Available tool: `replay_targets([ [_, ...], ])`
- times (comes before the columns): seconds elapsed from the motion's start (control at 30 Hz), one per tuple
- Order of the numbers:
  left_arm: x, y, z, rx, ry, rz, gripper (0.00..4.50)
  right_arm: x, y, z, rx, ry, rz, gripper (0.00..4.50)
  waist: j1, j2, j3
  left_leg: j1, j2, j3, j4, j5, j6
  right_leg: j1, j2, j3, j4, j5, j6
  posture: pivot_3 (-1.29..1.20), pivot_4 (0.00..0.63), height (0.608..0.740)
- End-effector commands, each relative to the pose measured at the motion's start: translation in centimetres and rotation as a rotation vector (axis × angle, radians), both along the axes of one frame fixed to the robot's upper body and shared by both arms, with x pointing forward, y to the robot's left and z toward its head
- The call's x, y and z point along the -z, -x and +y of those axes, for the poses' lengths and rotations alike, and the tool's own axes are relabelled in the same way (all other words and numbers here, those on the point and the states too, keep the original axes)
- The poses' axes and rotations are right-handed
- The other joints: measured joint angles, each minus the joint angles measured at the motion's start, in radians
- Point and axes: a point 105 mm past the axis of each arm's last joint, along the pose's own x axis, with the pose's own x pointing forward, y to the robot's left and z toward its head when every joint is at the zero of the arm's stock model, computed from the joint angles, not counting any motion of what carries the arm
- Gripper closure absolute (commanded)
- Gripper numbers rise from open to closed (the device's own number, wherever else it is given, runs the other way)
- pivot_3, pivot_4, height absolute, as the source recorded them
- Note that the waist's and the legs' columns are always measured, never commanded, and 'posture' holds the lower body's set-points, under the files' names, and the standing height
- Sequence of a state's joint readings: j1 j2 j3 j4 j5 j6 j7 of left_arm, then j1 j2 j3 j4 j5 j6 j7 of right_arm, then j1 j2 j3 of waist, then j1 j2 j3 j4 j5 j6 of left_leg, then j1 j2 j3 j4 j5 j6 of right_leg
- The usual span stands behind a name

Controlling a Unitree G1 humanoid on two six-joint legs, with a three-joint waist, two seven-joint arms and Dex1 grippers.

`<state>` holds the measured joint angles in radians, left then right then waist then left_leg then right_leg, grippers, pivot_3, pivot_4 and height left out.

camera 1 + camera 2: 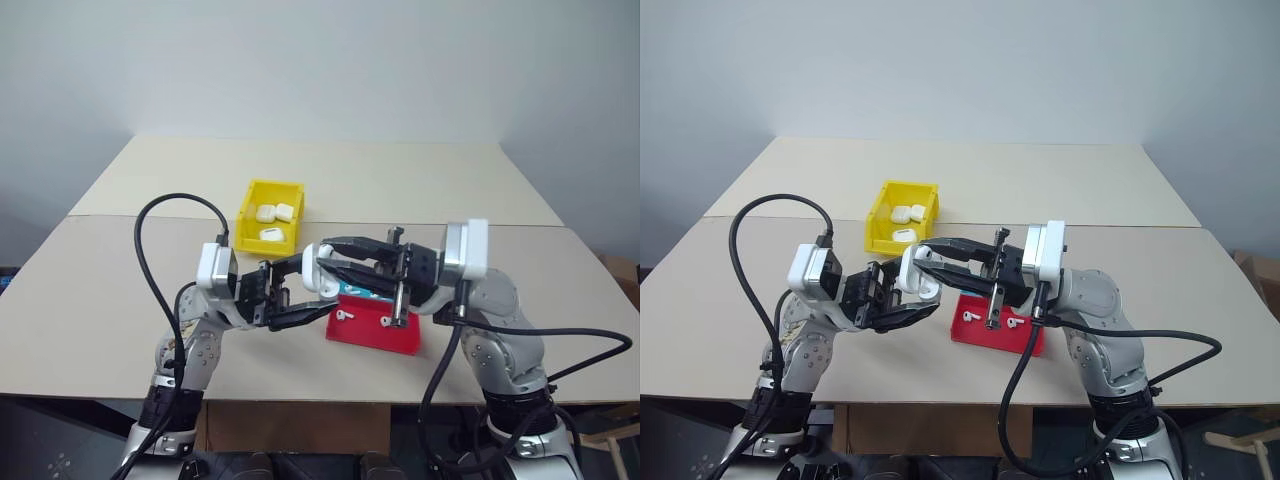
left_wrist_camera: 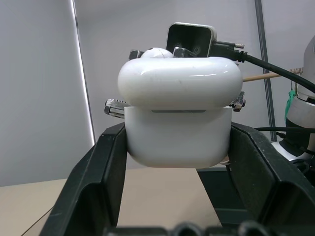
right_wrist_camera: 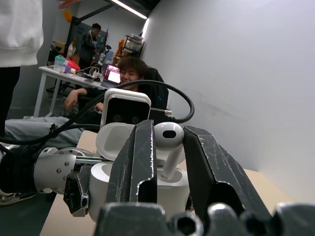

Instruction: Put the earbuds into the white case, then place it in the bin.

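Right wrist view: earbud (image 3: pixel 169 139) clamped in right end effector (image 3: pixel 167 162), stem over open white case (image 2: pixel 179 115) clamped in left end effector (image 1: pixel 300 295), above tabletop (image 1: pixel 100 290) centre. Insertion step. Next: lower stem into socket, release. Bin (image 1: pixel 270 200) just left of centre, toward the back.

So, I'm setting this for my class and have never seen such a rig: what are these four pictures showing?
A two-armed robot stands at a table. Two pictures come from cameras on its head, two from cameras on its wrists. The left claw is shut on an open white case. The right claw pinches one earbud over that case. On the table sit a yellow bin holding three more cases, and a red tray with two loose earbuds. People sit in the background of the right wrist picture.
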<state>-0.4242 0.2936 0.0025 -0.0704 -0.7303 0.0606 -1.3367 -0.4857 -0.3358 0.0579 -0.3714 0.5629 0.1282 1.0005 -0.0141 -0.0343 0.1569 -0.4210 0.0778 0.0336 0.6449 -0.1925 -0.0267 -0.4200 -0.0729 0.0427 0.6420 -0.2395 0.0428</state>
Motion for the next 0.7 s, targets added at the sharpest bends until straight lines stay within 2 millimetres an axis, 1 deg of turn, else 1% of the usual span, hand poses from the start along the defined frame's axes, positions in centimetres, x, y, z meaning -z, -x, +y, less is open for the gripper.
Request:
replay_targets([
  [0.03,-0.8,0.4,-0.1,-0.008,0.020,-0.055,1.72,-0.1,0.3,-0.1,0.003,0.004,-0.032,3.73,0.000,0.000,0.000,0.000,0.000,0.000,0.000,0.000,0.000,0.000,0.000,0.000,0.000,0.000,0.000,0.00,0.150,0.740],
  [0.17,-0.6,0.7,0.0,0.007,0.009,-0.054,1.72,0.2,0.2,-0.1,0.016,0.021,-0.039,3.73,-0.001,0.000,0.000,0.000,0.000,0.000,0.000,0.000,0.000,0.000,0.000,0.000,0.000,0.000,0.000,0.00,0.150,0.740],
  [0.7,-0.4,0.5,-0.2,0.004,0.002,-0.061,1.72,1.3,-0.3,0.1,0.055,0.083,-0.052,3.73,0.000,0.000,0.000,0.000,0.000,0.000,0.000,0.000,0.000,0.000,0.000,0.000,0.000,0.000,0.000,0.00,0.150,0.740],
])
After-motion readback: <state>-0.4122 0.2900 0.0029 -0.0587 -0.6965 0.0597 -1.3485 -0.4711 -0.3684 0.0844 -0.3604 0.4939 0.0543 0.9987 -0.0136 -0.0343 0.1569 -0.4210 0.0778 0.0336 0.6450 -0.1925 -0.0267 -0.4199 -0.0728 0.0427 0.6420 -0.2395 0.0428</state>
